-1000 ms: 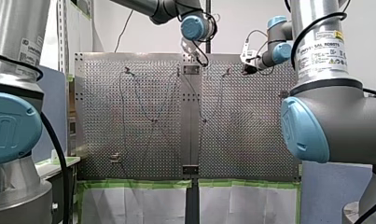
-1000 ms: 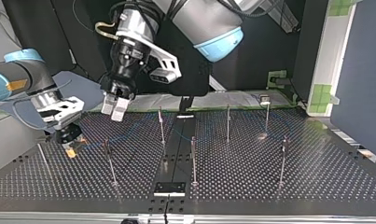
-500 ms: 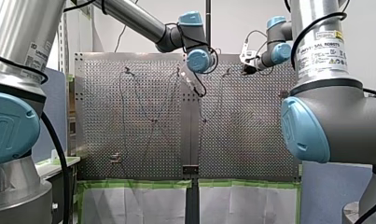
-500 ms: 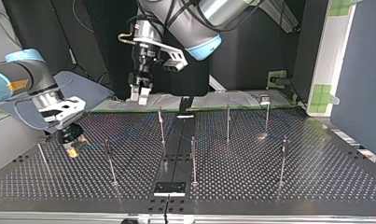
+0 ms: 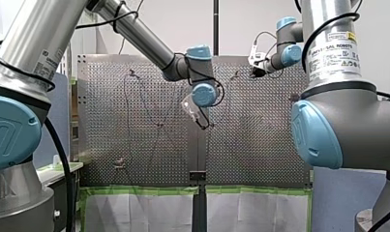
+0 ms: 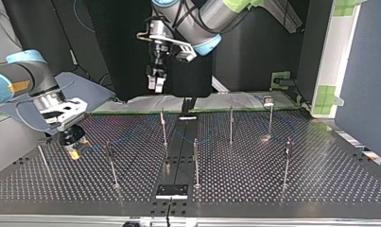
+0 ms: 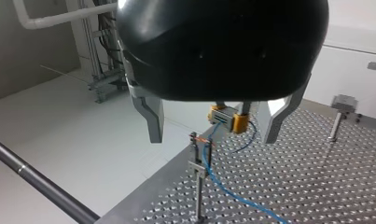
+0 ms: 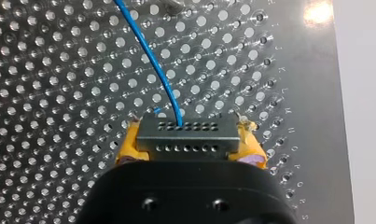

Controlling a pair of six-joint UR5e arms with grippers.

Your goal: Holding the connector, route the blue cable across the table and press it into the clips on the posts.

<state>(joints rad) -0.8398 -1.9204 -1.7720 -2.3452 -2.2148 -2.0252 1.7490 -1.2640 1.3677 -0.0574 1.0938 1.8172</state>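
Perforated table [image 6: 273, 179]: left gripper [image 6: 155, 86], jaws spread, drawn back; right gripper [image 8: 189, 147] pinches connector [image 8: 188, 133].

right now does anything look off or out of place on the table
Nothing stands out. The posts stand upright, the blue cable leaves the connector cleanly, clamped square in my right arm's jaws, and runs through a post's clip. My left arm's jaws hang open and empty above the table.

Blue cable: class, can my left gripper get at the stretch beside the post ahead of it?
Probably yes. My left gripper hangs open facing that post, the blue cable beside it runs uncovered to the table, and my right gripper holds the connector beyond.
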